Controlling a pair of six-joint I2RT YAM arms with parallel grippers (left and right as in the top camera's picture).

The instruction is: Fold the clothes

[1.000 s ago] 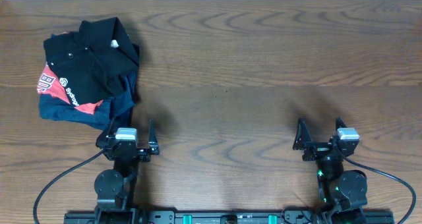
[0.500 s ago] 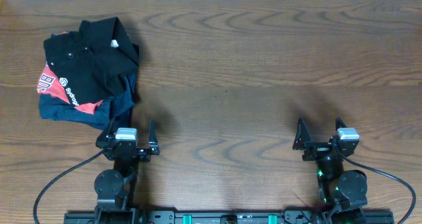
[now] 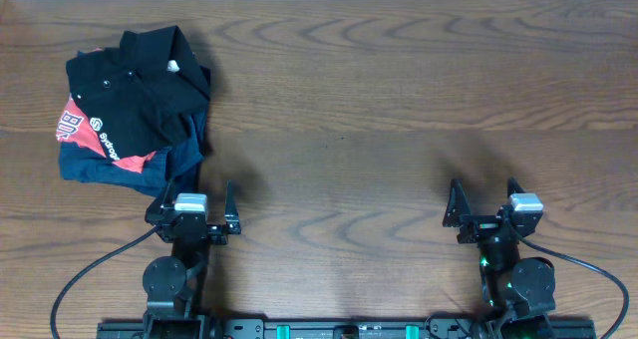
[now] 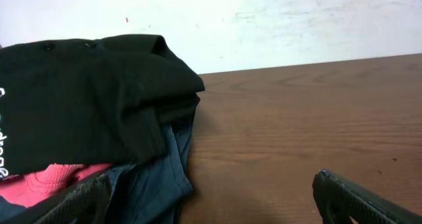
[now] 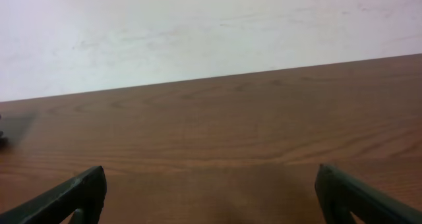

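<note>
The clothes, a black collared shirt (image 3: 135, 85) with a small white chest logo, lie crumpled on top of a pile at the table's far left. In the left wrist view the black shirt (image 4: 86, 99) fills the left half. My left gripper (image 3: 192, 197) sits just in front of the pile, open and empty; its left finger (image 4: 79, 197) overlaps the pile's lower edge in that view, though whether they touch is unclear. My right gripper (image 3: 485, 194) rests open at the near right, far from the pile. Only bare wood lies between its fingertips (image 5: 211, 178).
Under the black shirt lie a red shirt with white lettering (image 3: 70, 120) and a navy blue garment (image 3: 100, 169), also seen as red shirt (image 4: 59, 178) and navy garment (image 4: 158, 178). The brown wooden table (image 3: 399, 100) ends at a white wall behind.
</note>
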